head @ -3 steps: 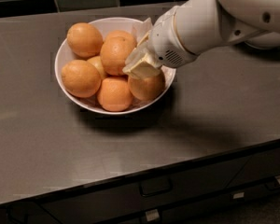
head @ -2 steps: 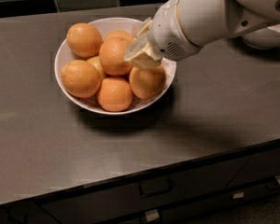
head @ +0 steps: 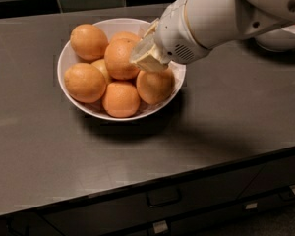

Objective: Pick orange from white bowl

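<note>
The white bowl (head: 65, 59) stands on the dark counter, left of centre, with several oranges piled in it. One orange (head: 155, 86) lies at the bowl's right side, another (head: 121, 58) at the centre, another (head: 89, 41) at the back left. I cannot make out a dark speck on any of them. My gripper (head: 147, 56) hangs over the bowl's right half, at the right edge of the centre orange and just above the right one. It comes in from the upper right on a thick white arm (head: 221, 14), which hides the bowl's back right rim.
A white rounded object (head: 281, 39) sits at the counter's far right, partly behind the arm. A dark tiled wall runs along the back. The counter's front edge (head: 152, 183) has drawers with handles below it.
The gripper has moved up slightly and partly opened. The oranges and the bowl have not moved.
</note>
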Action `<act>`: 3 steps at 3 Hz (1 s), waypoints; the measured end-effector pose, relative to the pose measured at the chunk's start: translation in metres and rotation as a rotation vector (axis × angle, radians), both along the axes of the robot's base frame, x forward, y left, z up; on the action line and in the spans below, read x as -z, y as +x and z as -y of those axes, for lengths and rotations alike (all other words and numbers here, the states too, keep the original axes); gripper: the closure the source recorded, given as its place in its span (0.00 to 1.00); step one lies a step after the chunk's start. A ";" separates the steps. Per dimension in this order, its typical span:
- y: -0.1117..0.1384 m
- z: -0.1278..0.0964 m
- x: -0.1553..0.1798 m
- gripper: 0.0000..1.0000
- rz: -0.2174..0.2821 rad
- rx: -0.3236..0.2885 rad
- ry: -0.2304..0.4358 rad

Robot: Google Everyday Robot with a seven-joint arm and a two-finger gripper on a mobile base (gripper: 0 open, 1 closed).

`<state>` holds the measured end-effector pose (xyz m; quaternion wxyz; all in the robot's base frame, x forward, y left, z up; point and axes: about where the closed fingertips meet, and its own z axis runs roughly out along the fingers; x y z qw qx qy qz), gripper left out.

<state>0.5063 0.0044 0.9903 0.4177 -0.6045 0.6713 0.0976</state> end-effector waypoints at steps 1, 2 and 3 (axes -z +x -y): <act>0.000 0.000 0.000 0.34 0.000 0.000 0.000; -0.002 -0.001 -0.002 0.11 -0.002 -0.002 -0.012; -0.006 -0.002 -0.009 0.00 0.005 -0.007 -0.037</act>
